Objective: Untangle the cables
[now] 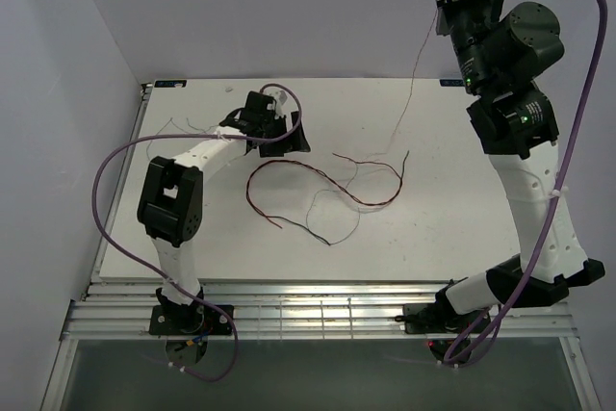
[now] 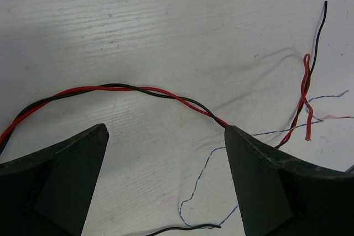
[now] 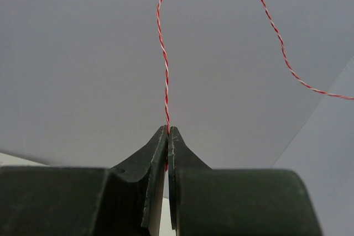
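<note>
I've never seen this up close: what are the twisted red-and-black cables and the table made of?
The red-and-black cables look like plastic-insulated wire: smooth, slightly glossy, bending in soft curves. The table looks like matt white-painted board, with faint streaks and scuffs; wood or laminate, unclear.

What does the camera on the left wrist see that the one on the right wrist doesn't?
Only the left wrist view: the left gripper spread open above the white table, where a red-and-black twisted pair arcs past a fine bluish strand. Only the right wrist view: the right gripper shut on a thin red-and-white strand that runs up against a plain grey wall. Both: each gripper's own dark tips at the bottom edge, with thin wire beyond them.
</note>
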Robot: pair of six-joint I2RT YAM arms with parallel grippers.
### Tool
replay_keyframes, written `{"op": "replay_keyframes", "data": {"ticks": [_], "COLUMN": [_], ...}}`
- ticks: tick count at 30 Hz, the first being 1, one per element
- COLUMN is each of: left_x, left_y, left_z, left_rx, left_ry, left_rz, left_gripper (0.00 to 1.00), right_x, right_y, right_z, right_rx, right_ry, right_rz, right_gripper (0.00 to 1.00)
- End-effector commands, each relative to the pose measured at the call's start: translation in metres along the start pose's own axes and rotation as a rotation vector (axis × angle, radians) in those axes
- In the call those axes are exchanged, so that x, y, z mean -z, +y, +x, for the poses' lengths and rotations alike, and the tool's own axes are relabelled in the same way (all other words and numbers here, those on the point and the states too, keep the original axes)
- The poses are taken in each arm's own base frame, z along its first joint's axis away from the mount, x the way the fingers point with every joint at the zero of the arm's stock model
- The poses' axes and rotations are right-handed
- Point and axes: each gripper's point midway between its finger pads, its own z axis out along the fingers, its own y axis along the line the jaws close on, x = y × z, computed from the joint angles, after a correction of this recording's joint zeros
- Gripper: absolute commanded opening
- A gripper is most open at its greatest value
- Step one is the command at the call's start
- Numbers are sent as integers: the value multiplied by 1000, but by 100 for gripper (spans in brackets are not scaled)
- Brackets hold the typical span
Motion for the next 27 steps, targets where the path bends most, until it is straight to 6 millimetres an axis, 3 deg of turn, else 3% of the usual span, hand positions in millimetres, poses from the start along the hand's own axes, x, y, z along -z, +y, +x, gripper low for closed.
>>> {"op": "replay_keyframes", "data": {"ticks": [1, 4, 5, 7, 9, 11, 14, 15, 18, 19, 21, 24, 26, 27], "left_x": [-5, -6, 0, 9, 12, 6, -16, -26, -35, -36, -38, -39, -36, -27], "left_y": [-34, -76, -105, -134, -152, -158, -143, -132, -108, -98, -99, -93, -75, -74], "left_z": [-2, 5, 21, 35, 58, 66, 64, 61, 62, 62, 76, 101, 124, 125], "left_rx": [-47, -145, -194, -304, -357, -395, -404, -406, -410, -418, -439, -432, -401, -388], "left_ry": [14, 32, 73, 57, 68, 66, 92, 81, 92, 86, 109, 172, 230, 227], "left_rz": [104, 264, 391, 548, 621, 598, 430, 316, 79, 7, 5, -31, -77, -81], "left_gripper": [98, 98, 98, 98, 98, 98, 98, 98, 98, 98, 98, 95, 93, 91], "right_x": [20, 28, 30, 37, 41, 46, 47, 43, 42, 38, 35, 26, 18, 15], "right_y": [-32, -25, -24, -26, -26, -27, -26, -21, -17, -11, -9, -3, 1, -4], "right_z": [-67, -82, -85, -95, -101, -103, -97, -85, -71, -58, -46, -13, 13, 23], "right_rx": [-3, -28, -34, -50, -55, -56, -47, -42, -37, -32, -30, -16, -5, 0], "right_ry": [-195, -250, -261, -296, -315, -320, -305, -280, -249, -220, -196, -118, -60, -36], "right_rz": [58, 1, -10, -22, -33, -37, -36, -41, -45, -52, -41, -22, -14, 4], "right_gripper": [8, 8, 8, 8, 8, 8, 8, 8, 8, 8, 8, 8, 8, 8]}}
